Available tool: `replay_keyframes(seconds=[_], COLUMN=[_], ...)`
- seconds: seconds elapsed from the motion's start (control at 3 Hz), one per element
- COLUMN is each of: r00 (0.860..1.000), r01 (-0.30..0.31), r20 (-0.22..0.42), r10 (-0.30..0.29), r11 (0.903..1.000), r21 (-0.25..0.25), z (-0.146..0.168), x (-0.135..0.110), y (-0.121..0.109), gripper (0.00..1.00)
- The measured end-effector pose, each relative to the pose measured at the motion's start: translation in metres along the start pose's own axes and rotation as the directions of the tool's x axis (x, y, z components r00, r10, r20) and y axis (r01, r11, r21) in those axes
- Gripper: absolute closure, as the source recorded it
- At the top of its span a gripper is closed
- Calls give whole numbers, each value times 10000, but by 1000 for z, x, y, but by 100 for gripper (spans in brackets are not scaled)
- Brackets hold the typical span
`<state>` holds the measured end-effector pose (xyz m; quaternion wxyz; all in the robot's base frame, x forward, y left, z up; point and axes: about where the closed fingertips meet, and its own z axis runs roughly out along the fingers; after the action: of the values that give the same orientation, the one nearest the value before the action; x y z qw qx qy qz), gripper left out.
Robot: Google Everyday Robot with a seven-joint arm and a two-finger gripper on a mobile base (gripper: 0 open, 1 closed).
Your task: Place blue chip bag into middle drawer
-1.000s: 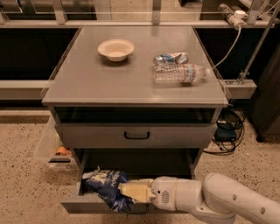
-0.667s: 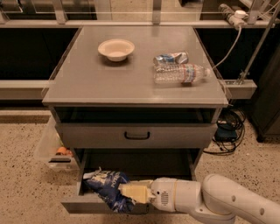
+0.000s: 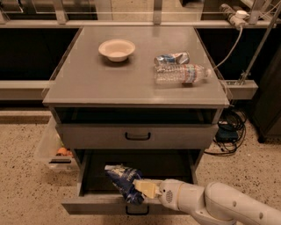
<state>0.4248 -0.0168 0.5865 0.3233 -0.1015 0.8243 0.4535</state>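
I hold the gripper (image 3: 138,188) clamped on the crumpled dark-blue foil chip bag (image 3: 120,178) low over the open grey metal middle drawer (image 3: 94,205), where releasing risks it catching the front wall and spilling out.

Looks like a lab or workroom, not a home: grey metal cabinet (image 3: 131,83) on a speckled hard floor (image 3: 22,184), power strip (image 3: 232,10) up behind, cables (image 3: 228,132) tangled beside it, and a robot gripper (image 3: 141,188) clamping the blue chip bag (image 3: 122,177) over the open middle drawer (image 3: 99,205).
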Motion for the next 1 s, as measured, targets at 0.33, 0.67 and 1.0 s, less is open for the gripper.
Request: replay_keyframes(seconds=[0.33, 0.67, 1.0], r00=[9980, 9940, 9890], r01=[-399, -842, -1285], r20=[531, 872, 1081], r10=[330, 659, 1008], r11=[9903, 9703, 9478], r21=[1335, 2266, 2917], z=[-10, -19, -26], x=[-3, -2, 0], y=[-47, -84, -112], gripper=[100, 100, 100])
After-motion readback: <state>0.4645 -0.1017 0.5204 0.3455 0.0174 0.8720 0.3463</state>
